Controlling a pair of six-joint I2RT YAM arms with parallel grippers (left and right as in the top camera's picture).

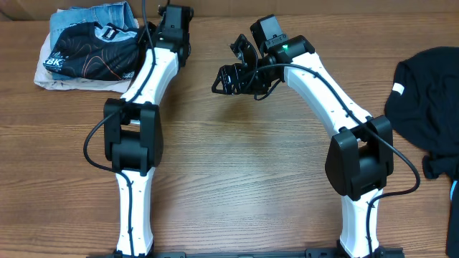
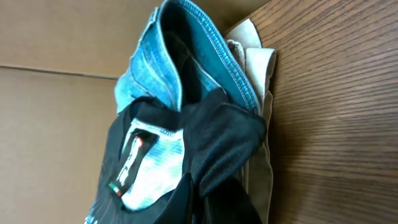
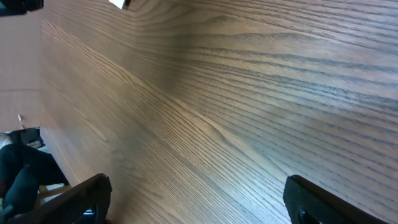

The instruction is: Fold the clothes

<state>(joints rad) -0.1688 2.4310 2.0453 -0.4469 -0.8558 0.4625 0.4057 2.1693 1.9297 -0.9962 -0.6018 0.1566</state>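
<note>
**A:** So, how does the left arm stand?

**B:** It rises from the near edge of the table (image 1: 237, 172), bends at the elbow and slants away toward the far left corner. The left gripper (image 1: 153, 36) ends at the right edge of the jersey (image 1: 90, 54).

**A:** And its claw?

**B:** Pressed together. Its fingers show at the bottom of its own wrist camera, but I cannot tell whether any cloth is caught between them.

**A:** Where does the jersey lie?

**B:** Bunched on top of a small pile in that far left corner. It is black with orange lines and has a white logo at its left end. Under it are a blue denim garment (image 1: 107, 14) on the far side and a beige cloth (image 1: 54, 80) on the near side. The left wrist camera shows the collar, a small label inside the neck, and a fold of black mesh heaped beside it.

**A:** The right arm?

**B:** It also rises from the near edge, with its elbow out to the right and its forearm slanting inward to mid-table. The right gripper (image 1: 228, 77) points left above bare wood, well apart from the pile.

**A:** Its claw?

**B:** Spread wide. In its wrist camera the fingers (image 3: 81, 199) sit at the two lower corners with wood grain between them.

**A:** Anything else?

**B:** A black garment (image 1: 430, 93) with a small white tag lies at the table's right edge.
</note>
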